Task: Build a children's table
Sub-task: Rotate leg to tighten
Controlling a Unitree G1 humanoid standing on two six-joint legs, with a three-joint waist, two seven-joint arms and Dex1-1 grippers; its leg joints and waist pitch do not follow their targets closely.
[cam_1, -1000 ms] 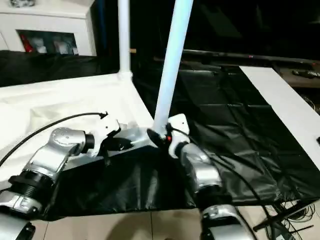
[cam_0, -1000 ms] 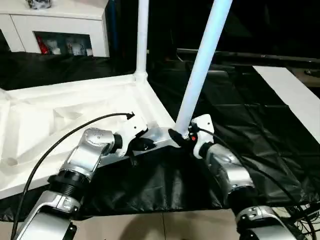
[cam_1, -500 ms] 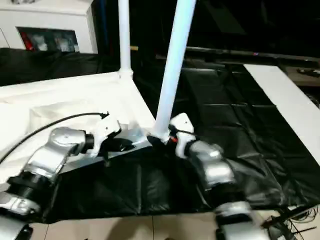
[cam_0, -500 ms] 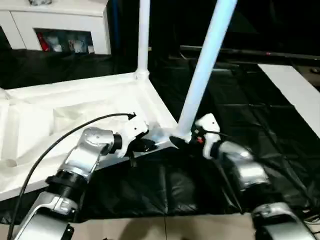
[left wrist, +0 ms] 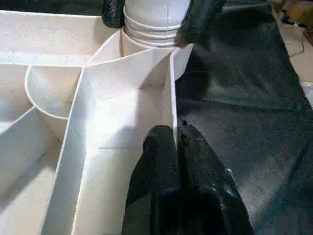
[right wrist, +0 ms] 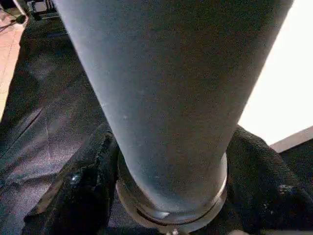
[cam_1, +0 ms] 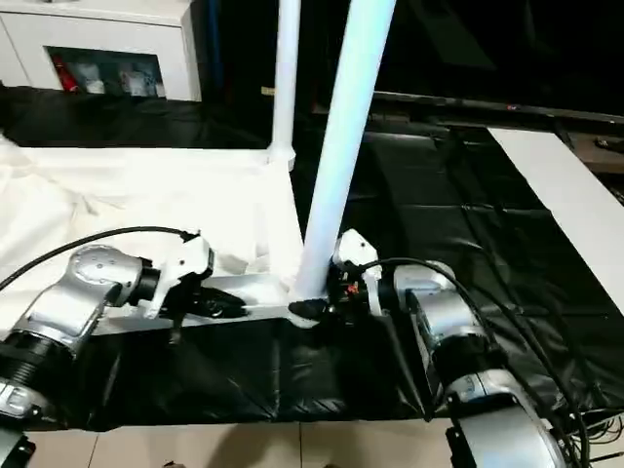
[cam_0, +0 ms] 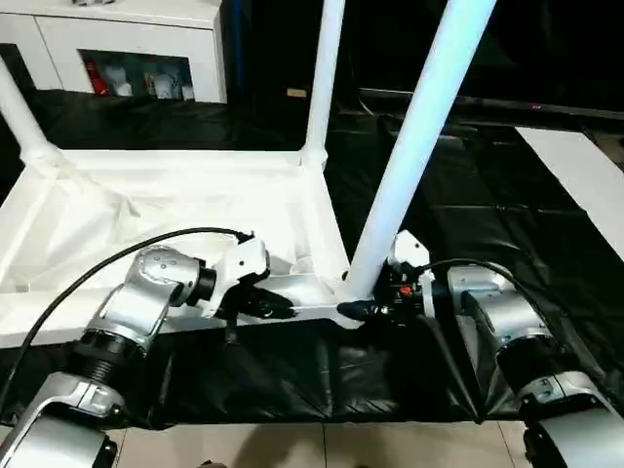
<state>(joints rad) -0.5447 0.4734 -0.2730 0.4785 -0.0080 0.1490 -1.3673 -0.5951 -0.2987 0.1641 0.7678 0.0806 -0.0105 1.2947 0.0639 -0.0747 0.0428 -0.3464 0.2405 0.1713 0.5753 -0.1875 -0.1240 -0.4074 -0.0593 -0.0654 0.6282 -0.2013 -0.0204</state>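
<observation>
The children's table lies upside down, its white ribbed top [cam_0: 175, 210] resting on the black-covered work table [cam_0: 468, 214]. White legs stand in the far-left corner [cam_0: 19, 107] and the far-right corner [cam_0: 322, 78]. A third leg [cam_0: 419, 146] rises from the near-right corner socket, leaning right. My left gripper [cam_0: 278, 307] is shut on the top's thin near rim wall [left wrist: 172, 98], just left of that socket. My right gripper [cam_0: 356, 310] comes in from the right. Its black fingers [right wrist: 83, 191] hug both sides of the leg's flared base [left wrist: 149, 19].
A white cabinet [cam_0: 127, 49] stands behind at the left. A white panel [cam_0: 585, 175] lies on the black cover at the right. The work table's front edge runs just below my forearms, with pale floor [cam_0: 322, 444] beneath it.
The upside-down table has turned on the cover, and the far-left leg came into view. My right forearm now reaches the leg's base more from the right. The left gripper keeps its hold.
</observation>
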